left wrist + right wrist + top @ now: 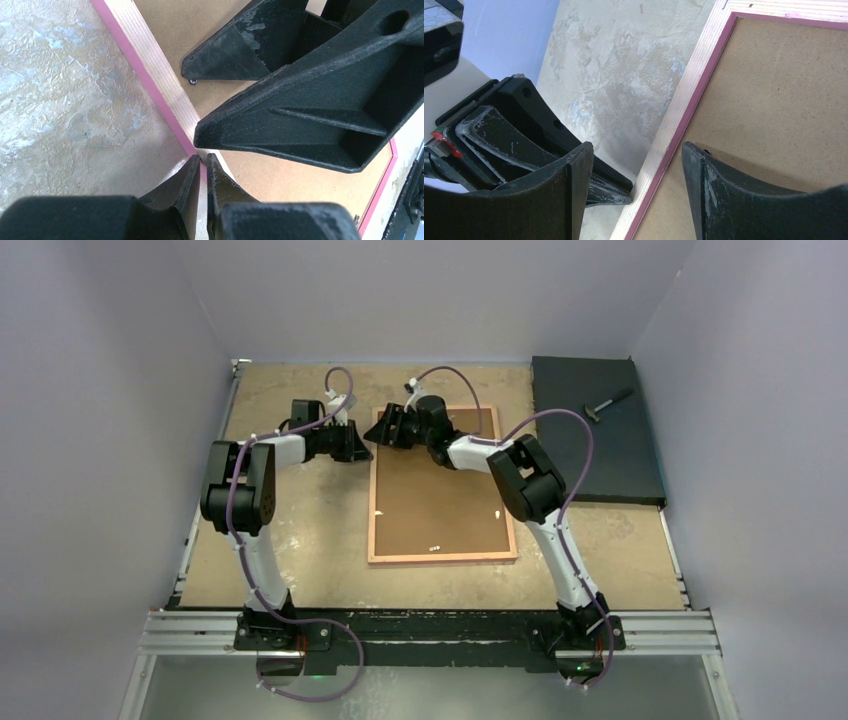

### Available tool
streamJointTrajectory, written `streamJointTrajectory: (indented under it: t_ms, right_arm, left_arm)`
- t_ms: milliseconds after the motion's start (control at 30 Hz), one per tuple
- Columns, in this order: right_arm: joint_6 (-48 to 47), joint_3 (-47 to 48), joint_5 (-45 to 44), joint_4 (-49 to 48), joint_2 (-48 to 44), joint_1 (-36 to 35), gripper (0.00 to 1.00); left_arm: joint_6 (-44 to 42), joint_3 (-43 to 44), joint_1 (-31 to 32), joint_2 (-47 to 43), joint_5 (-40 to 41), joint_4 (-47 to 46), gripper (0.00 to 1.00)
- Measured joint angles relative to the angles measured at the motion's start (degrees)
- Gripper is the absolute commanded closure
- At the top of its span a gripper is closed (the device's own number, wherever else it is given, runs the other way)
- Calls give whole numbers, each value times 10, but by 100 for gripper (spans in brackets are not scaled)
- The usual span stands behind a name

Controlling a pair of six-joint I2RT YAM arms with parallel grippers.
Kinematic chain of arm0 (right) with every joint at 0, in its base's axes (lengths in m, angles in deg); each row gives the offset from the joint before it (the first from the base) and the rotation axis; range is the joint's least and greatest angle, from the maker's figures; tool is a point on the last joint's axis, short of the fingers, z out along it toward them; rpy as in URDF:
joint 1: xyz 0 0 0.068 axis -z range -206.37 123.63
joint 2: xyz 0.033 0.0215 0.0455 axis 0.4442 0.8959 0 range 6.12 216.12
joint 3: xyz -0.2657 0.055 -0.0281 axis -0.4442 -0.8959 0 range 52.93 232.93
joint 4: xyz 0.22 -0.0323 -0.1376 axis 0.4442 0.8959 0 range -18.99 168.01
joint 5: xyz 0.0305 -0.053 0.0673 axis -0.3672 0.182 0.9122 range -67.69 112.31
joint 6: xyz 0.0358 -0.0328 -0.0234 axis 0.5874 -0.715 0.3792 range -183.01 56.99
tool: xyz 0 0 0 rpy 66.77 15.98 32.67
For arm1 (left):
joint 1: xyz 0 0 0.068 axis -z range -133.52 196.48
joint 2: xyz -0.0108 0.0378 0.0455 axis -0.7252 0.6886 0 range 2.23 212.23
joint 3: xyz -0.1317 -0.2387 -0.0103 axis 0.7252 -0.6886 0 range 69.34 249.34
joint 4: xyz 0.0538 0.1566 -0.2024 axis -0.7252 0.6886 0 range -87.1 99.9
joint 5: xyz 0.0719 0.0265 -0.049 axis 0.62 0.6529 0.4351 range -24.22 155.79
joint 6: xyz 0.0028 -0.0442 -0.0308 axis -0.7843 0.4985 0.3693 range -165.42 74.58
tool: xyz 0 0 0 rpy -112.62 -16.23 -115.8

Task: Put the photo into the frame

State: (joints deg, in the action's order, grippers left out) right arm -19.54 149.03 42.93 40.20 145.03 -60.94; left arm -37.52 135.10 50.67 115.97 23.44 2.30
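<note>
The frame (pixel 442 558) lies back-up on the table, its pale wood rim (pixel 155 65) edged in pink, with the brown backing board (pixel 440 490) filling it. The photo does not show in any view. My left gripper (pixel 362 452) is shut, its tips (pixel 202 159) set against the outer edge of the frame's left rim near the far left corner. My right gripper (pixel 636 150) stands open astride that same rim (pixel 694 90), one finger over the table and the other over the backing board (pixel 784 100). It holds nothing. The two grippers nearly touch.
A black mat (pixel 597 430) lies at the far right of the table with a small hammer (pixel 608 403) on it. Grey walls close in the left, right and far sides. The arms' mounting rail (pixel 430 630) runs along the near edge.
</note>
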Motion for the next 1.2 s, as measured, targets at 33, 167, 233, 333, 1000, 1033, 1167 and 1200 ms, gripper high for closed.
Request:
streamJointTrajectory:
  t_ms: [33, 167, 233, 333, 1000, 1033, 1167, 1200]
  right_arm:
    - [0, -1, 2, 0, -1, 0, 31]
    - [-5, -28, 13, -1, -23, 6, 30]
    - [-7, -45, 16, 0, -38, 10, 30]
    - [-11, -65, 16, 1, -61, 21, 31]
    - [-55, -13, -34, 83, -38, 8, 36]
    - [-56, -8, -36, 84, -34, 5, 36]
    - [-60, 11, -47, 91, -24, -6, 37]
    - [-60, 14, -50, 95, -23, -8, 38]
  left_arm:
    - [0, 0, 0, 0, 0, 0, 93]
    - [0, 0, 0, -1, 0, 0, 93]
    - [0, 0, 0, -1, 0, 0, 93]
    - [0, 0, 0, -1, 0, 0, 93]
    - [0, -4, 0, -1, 0, -6, 93]
    - [0, -4, 0, -1, 0, -6, 93]
    - [0, -4, 0, -1, 0, -6, 93]
    - [0, -4, 0, -1, 0, -6, 93]
